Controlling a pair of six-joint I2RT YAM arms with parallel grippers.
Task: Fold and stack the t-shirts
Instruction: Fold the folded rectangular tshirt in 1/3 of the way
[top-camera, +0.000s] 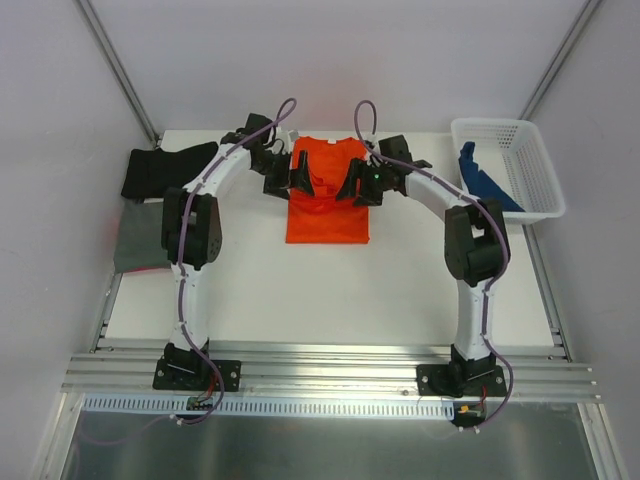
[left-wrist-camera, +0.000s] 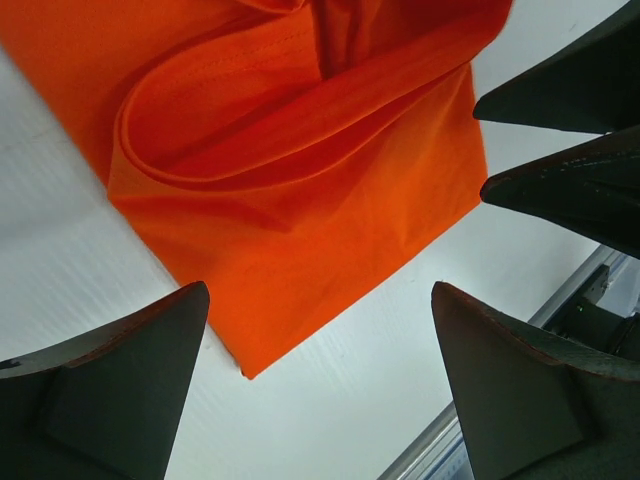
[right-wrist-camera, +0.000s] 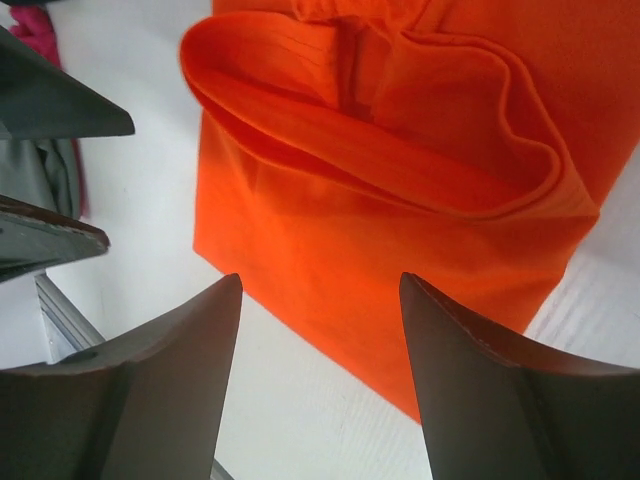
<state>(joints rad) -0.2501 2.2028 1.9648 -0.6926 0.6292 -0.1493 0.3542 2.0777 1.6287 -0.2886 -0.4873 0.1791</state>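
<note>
Both with jaws apart: left gripper (left-wrist-camera: 320, 300), right gripper (right-wrist-camera: 320, 285) | orange t-shirt (top-camera: 327, 205), upper centre | should pinch upper corners evenly, together.

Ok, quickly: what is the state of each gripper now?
Left gripper: open, holding nothing, above the orange t-shirt.
Right gripper: open, holding nothing.

Left gripper (left-wrist-camera: 320, 295): fingers spread wide, holding nothing. The folded orange t-shirt (left-wrist-camera: 300, 220) lies on the white table (left-wrist-camera: 60, 270), its corner between the fingers.
</note>
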